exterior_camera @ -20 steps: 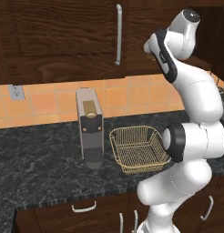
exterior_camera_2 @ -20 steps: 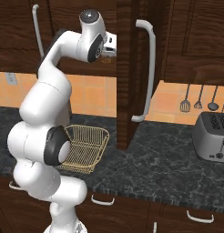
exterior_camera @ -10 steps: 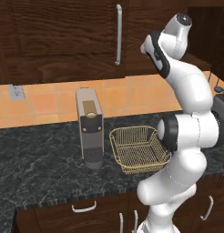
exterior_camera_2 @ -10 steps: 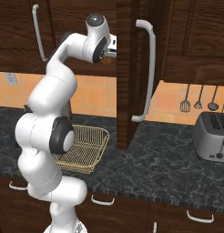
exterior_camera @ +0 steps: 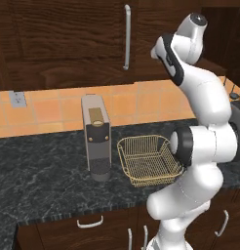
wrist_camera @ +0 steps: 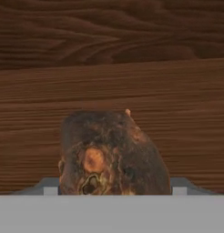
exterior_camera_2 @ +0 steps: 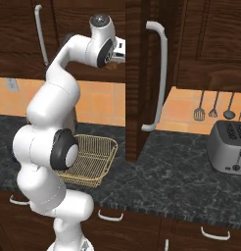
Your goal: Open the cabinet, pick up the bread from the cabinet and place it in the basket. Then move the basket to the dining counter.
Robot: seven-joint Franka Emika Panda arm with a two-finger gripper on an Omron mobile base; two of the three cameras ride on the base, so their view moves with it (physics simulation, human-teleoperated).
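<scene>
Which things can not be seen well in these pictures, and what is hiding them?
- Bread: hand view, the pincer covers its lower end.
- Pincer: right base view, inside the cabinet behind its open door.
- Basket: right base view, the arm hides its left part.

You had the black speckled counter [exterior_camera: 39, 166] carrying the coffee machine [exterior_camera: 96, 138], the basket [exterior_camera: 148, 160] just beside it (empty), a toaster [exterior_camera_2: 229, 147], the bread [wrist_camera: 111, 154] sat on the cabinet's wooden shelf [wrist_camera: 32, 136].
</scene>
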